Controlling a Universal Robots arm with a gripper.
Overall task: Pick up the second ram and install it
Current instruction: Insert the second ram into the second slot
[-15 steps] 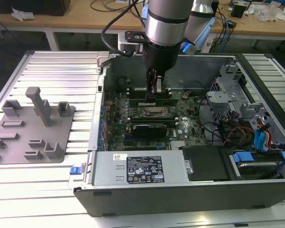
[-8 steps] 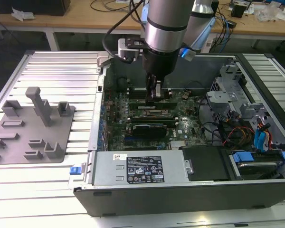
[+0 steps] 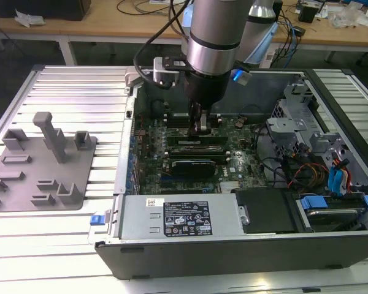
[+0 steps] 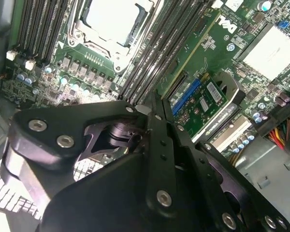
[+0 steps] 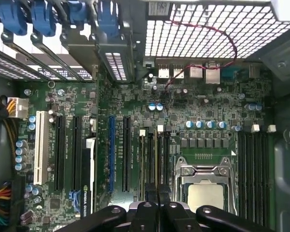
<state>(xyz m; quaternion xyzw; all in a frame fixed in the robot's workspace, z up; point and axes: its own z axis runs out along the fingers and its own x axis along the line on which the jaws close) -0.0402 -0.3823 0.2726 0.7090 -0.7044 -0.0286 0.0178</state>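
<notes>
While it hangs low at centre of the exterior view, gripper (image 3: 199,130) sits over memory slots (image 5: 150,159) beside processor socket (image 5: 205,193); jaws pressed together, cannot tell if anything is pinched.

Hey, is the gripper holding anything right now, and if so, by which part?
Cannot be told. The gripper sits low over the memory slots beside the processor socket, and its own body hides any grasp.
</notes>
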